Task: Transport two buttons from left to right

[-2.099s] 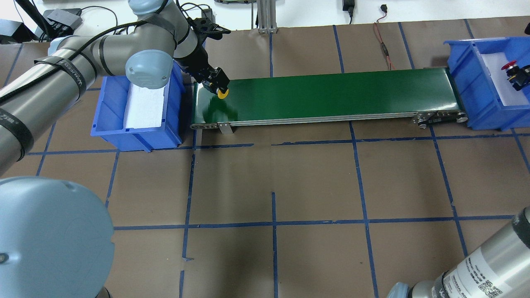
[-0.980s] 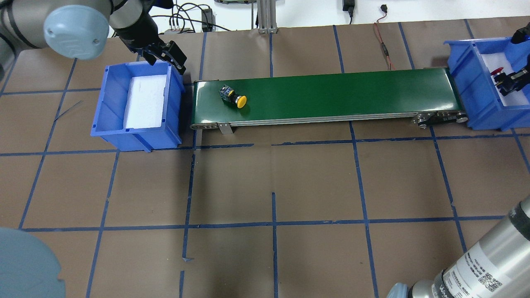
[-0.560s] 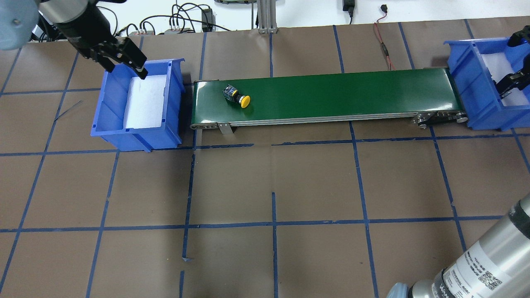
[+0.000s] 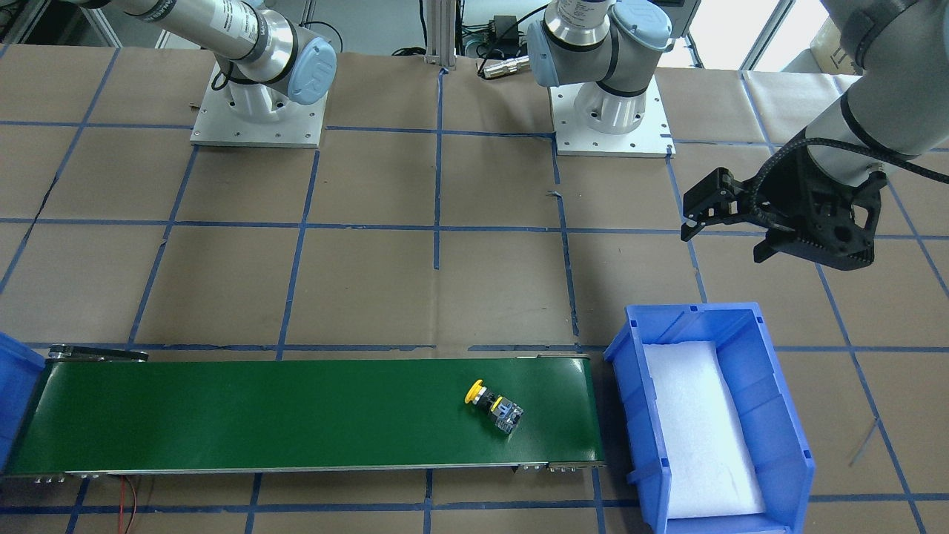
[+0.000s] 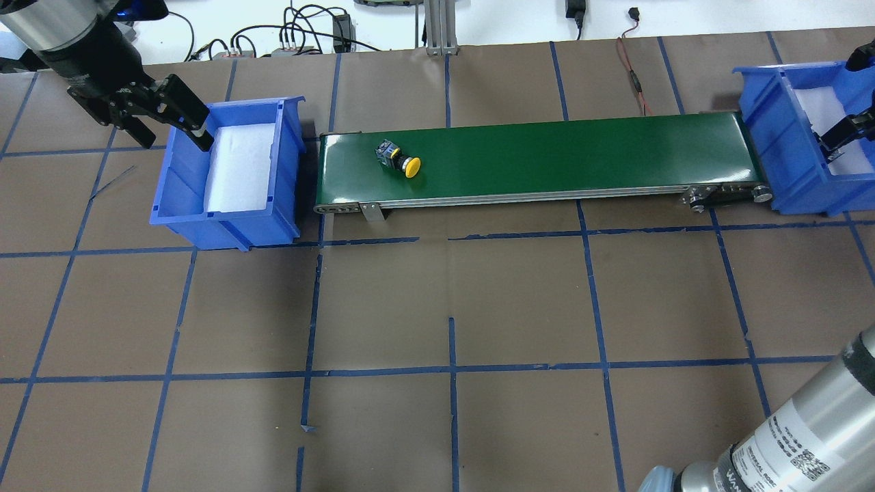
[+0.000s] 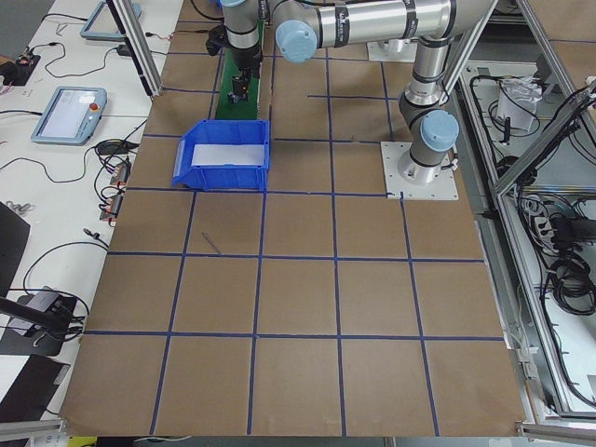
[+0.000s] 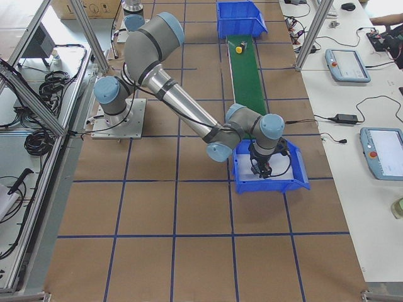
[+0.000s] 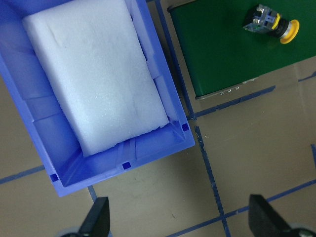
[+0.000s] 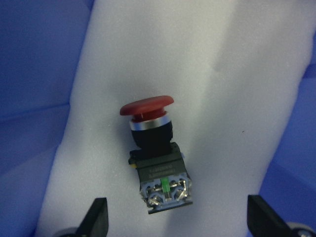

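Brown paper gridded with blue tape covers the surface. The front camera shows the long green conveyor belt with the yellow-capped push-button switch lying on its side, near the end beside the foam-lined blue plastic bin. My left fingers hang spread and bare above the paper, apart from that bin.

Overhead, they show near the bin's outer corner, well apart from the yellow switch. My right fingers dip into the second blue bin at the belt's other end.

My left wrist camera sees both tips wide apart over bare paper.

My right wrist camera shows my right tips spread, gripping nothing, above the red-capped switch, which rests on white foam.

I judge red delivered and yellow with nearly the whole belt ahead. I see no side rails on the belt and the cap is round, so it may roll. I would lift my right fingers straight up between the close bin walls, clear of the belt's mouth, and hold my left ones over open paper.
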`<state>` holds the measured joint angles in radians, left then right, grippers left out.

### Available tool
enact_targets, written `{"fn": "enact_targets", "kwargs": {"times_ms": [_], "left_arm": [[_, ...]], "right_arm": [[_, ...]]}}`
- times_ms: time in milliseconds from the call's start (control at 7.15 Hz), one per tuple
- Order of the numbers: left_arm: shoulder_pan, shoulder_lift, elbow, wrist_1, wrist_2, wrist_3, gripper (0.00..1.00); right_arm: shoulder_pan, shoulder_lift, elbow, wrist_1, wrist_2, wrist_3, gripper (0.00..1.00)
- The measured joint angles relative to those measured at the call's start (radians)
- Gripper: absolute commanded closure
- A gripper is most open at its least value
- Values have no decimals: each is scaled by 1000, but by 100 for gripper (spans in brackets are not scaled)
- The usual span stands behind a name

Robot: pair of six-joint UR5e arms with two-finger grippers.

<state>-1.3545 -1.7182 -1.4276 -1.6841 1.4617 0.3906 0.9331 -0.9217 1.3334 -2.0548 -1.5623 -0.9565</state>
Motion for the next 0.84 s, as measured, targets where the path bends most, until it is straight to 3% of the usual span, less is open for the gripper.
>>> {"fn": "enact_targets", "kwargs": {"times_ms": [420,840], "left_arm": [[-10,37,0,-48,12,-251,0],[-60,30,2,-46,150,-395,0]], "right_arm": [[-1,-28,-75,98,6,-11,1],[13,-118,-105,210,13,-7,1]]}}
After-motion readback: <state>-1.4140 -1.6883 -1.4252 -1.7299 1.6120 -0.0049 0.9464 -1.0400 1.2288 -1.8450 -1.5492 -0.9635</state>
